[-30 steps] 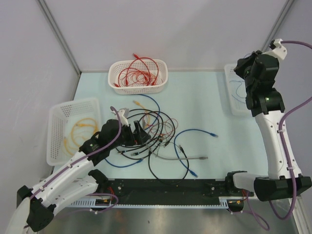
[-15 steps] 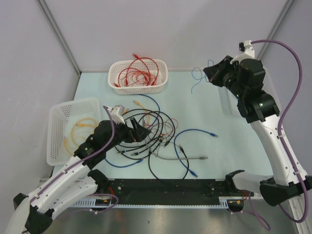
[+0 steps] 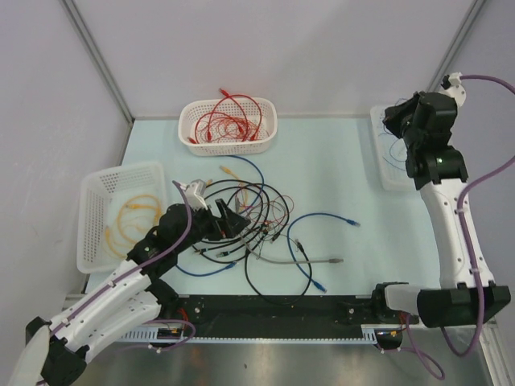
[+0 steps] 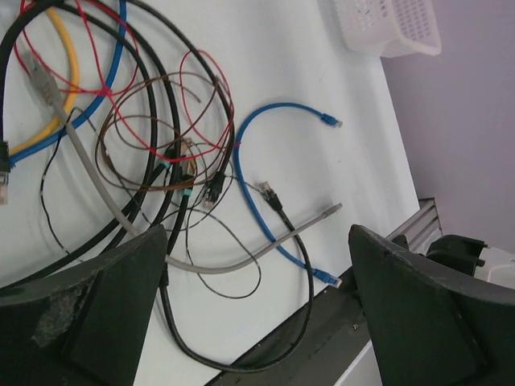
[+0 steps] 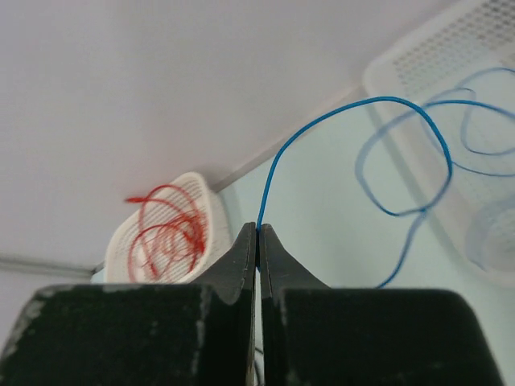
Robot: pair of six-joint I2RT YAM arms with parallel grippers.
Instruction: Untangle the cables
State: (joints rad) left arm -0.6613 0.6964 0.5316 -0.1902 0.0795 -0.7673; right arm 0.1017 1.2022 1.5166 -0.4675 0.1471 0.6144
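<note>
A tangle of black, red, brown, yellow and blue cables (image 3: 249,213) lies mid-table. A blue cable (image 3: 326,215), a grey cable (image 3: 314,260) and a black loop (image 3: 278,288) trail out of it to the right. My left gripper (image 3: 229,221) is open and empty, well above the tangle. In the left wrist view (image 4: 257,322) the grey cable (image 4: 241,261) and the blue cable (image 4: 265,137) lie between its fingers. My right gripper (image 3: 392,121) is shut on a thin blue wire (image 5: 354,108), which hangs in loops into the right basket (image 3: 380,173).
A white basket (image 3: 187,112) with red wires stands at the back. Another white basket (image 3: 92,181) with yellow cables is at the left. The black rail (image 3: 273,310) runs along the near edge. The right basket also shows in the right wrist view (image 5: 451,56).
My right arm swung back from over the table's middle to the right, carrying the thin blue wire over the right basket. My left gripper shifted slightly at the tangle.
</note>
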